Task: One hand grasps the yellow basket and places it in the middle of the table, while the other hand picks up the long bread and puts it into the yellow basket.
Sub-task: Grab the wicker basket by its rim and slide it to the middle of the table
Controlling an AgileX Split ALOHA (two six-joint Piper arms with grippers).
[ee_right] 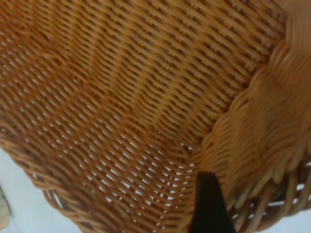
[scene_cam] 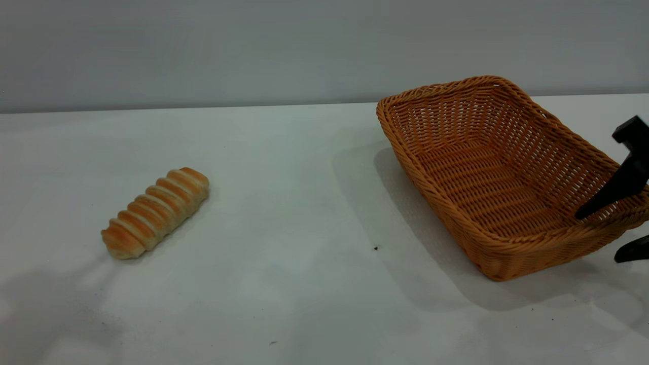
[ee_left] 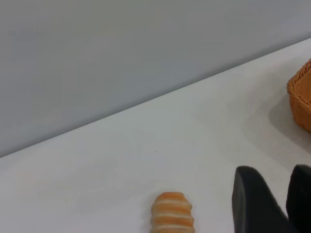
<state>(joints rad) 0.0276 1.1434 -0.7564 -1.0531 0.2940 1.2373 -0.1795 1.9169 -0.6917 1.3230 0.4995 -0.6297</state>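
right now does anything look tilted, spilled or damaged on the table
Nothing looks tilted: the large orange-tan woven wicker basket sits flat on the white tabletop, with a shadow beside it, while the right gripper straddles its near-right rim. The small ridged golden-brown bread roll lies intact. Nothing has spilled.

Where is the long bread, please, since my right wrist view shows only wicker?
Observer: The long bread lies on the table, far to the left arm's side, well apart from the yellow basket.
Operator: Is anything inside the basket?
Observer: Only one finger of the right gripper. The other finger is outside, so the pair straddles the rim.
Operator: And the left gripper?
Observer: The left gripper is above the table beside the bread, not touching it.
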